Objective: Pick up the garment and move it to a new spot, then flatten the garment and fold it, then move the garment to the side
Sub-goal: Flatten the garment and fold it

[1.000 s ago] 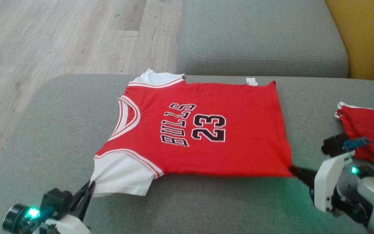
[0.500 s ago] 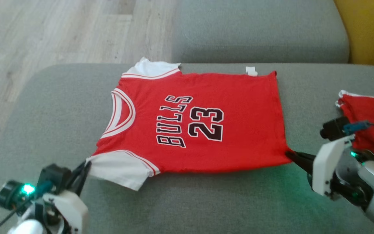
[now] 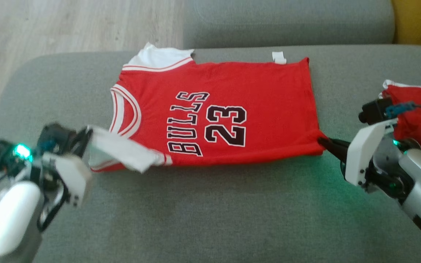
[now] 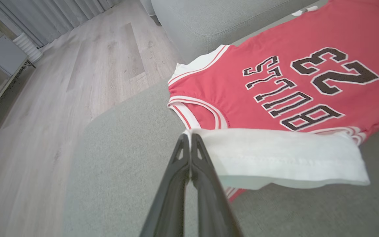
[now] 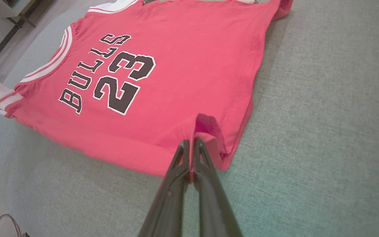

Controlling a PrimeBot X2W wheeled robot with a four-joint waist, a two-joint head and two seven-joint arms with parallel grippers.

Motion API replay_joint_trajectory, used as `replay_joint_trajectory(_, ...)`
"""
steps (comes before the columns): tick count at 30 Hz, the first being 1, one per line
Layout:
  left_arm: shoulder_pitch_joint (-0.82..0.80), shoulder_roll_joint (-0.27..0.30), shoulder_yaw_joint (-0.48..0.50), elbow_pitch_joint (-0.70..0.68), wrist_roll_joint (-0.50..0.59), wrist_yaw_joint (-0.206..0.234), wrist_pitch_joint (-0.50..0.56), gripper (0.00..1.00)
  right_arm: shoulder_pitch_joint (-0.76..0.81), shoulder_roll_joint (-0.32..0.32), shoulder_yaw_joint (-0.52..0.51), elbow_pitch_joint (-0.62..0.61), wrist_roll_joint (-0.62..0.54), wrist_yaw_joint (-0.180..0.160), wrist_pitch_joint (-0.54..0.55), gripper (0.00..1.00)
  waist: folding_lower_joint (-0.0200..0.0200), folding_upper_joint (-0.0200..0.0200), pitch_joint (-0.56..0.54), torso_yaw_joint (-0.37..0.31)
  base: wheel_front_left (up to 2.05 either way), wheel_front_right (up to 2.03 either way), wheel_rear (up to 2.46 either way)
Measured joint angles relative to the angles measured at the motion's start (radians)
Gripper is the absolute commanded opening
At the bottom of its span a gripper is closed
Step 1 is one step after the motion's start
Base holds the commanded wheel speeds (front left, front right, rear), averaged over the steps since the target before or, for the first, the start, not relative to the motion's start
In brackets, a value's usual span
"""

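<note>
Two near corners pinched: my left fingers (image 4: 185, 144) clamp the white sleeve (image 4: 275, 158), my right fingers (image 5: 184, 149) the hem corner (image 5: 209, 131) of the red Bulls 23 jersey (image 3: 214, 113), lying lengthwise between them on the grey sofa cushion (image 3: 210, 219).

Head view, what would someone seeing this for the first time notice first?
A red jersey printed BULLS 23 lies spread on the grey sofa cushion, mid-view. The left gripper is shut on its white sleeve at the near left, holding it off the cushion, and the right gripper pinches the near right hem corner. Another red garment lies at the right edge.
</note>
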Motion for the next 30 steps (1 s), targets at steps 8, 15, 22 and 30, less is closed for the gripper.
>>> replay_joint_trajectory(8, -0.228, -0.035, -0.053, 0.188, 0.044, -0.020, -0.053, 0.00, -0.090, 0.054, -0.002, 0.071, -0.045, 0.000, 0.001, 0.00, -0.0001, 0.0000, 0.070, -0.024, 0.00, 0.00, 0.00)
replay_joint_trajectory(15, -0.327, -0.059, -0.092, 0.327, 0.061, -0.028, -0.094, 0.00, -0.143, 0.084, 0.000, 0.124, -0.063, 0.000, -0.016, 0.00, 0.0000, 0.0000, 0.117, -0.044, 0.00, 0.00, 0.00)
replay_joint_trajectory(22, -0.387, -0.100, -0.109, 0.441, 0.066, -0.028, -0.134, 0.00, -0.170, 0.101, 0.012, 0.156, -0.079, 0.000, -0.056, 0.24, -0.0001, 0.0000, 0.142, -0.051, 0.00, 0.00, 0.00)
replay_joint_trajectory(30, -0.426, -0.128, -0.108, 0.514, 0.072, 0.011, -0.224, 1.00, -0.204, 0.114, -0.008, 0.197, -0.096, 0.000, -0.182, 1.00, -0.0002, 0.0000, 0.145, -0.047, 0.00, 0.00, 0.00)
